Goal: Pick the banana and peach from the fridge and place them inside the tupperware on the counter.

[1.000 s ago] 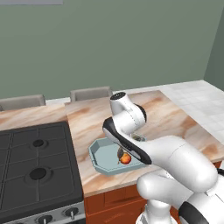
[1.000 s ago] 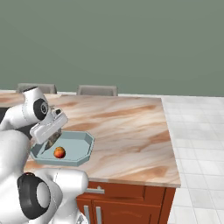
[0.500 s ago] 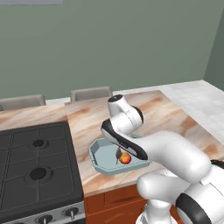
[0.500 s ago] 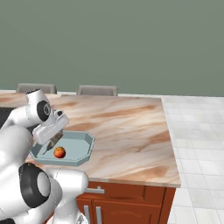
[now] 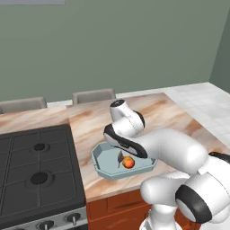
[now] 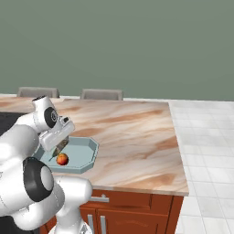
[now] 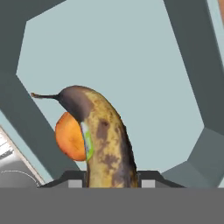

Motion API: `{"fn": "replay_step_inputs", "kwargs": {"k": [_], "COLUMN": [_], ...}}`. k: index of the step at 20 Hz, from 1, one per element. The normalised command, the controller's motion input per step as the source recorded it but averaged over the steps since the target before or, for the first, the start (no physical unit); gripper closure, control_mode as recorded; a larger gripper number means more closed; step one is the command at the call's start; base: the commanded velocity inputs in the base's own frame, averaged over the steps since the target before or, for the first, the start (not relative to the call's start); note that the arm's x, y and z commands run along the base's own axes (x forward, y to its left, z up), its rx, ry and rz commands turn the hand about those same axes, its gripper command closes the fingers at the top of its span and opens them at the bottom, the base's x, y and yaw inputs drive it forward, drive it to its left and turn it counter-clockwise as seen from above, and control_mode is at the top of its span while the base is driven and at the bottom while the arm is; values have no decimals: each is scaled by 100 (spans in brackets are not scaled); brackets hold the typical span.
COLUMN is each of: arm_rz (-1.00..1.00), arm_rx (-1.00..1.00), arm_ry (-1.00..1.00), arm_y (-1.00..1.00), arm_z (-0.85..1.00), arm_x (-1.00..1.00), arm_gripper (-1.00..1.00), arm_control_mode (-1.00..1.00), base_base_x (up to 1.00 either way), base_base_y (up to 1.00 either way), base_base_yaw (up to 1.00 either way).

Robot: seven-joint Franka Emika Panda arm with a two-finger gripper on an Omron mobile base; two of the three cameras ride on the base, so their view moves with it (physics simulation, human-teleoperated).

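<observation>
Here the gripper (image 7: 109, 177) is clamped on the banana (image 7: 103, 138), which hangs tip-down over the tupperware (image 5: 101, 162), the peach (image 5: 129, 162) already lying inside just beside it. Best to lower a touch and release clear of the peach, so neither fruit rolls toward the rim. The arm is folded low over the counter (image 6: 137, 132), wrist pointing down
</observation>
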Motion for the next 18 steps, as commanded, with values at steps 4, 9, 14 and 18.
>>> {"fn": "replay_step_inputs", "kwargs": {"k": [4, 9, 14, 18], "arm_rz": [0, 0, 0, 0], "arm_rx": [0, 0, 0, 0], "arm_ry": [0, 0, 0, 0], "arm_y": [0, 0, 0, 2], "arm_z": [-22, -23, -30, -36], "arm_x": [29, 28, 7, 1], "arm_gripper": [100, 100, 100, 100], "arm_control_mode": [-100, -100, -100, -100], "base_base_x": [0, 0, 0, 0], "base_base_y": [0, 0, 0, 0], "base_base_yaw": [0, 0, 0, 0]}}
